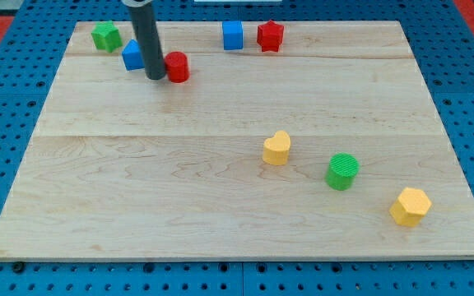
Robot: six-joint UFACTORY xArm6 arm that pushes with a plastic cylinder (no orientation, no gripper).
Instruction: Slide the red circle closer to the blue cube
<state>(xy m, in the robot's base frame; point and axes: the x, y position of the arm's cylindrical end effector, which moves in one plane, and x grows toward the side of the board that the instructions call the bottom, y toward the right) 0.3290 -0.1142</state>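
The red circle [177, 67] stands near the view's top left of the wooden board. The blue cube [233, 35] stands to its upper right, near the board's top edge. My tip [155, 77] rests on the board right against the red circle's left side. A second blue block [132, 55] sits just left of the rod, partly hidden behind it.
A green block [105, 36] sits at the board's top left corner. A red star-like block [270, 36] stands right of the blue cube. A yellow heart [276, 148], a green cylinder [343, 171] and a yellow hexagon [410, 205] lie toward the view's lower right.
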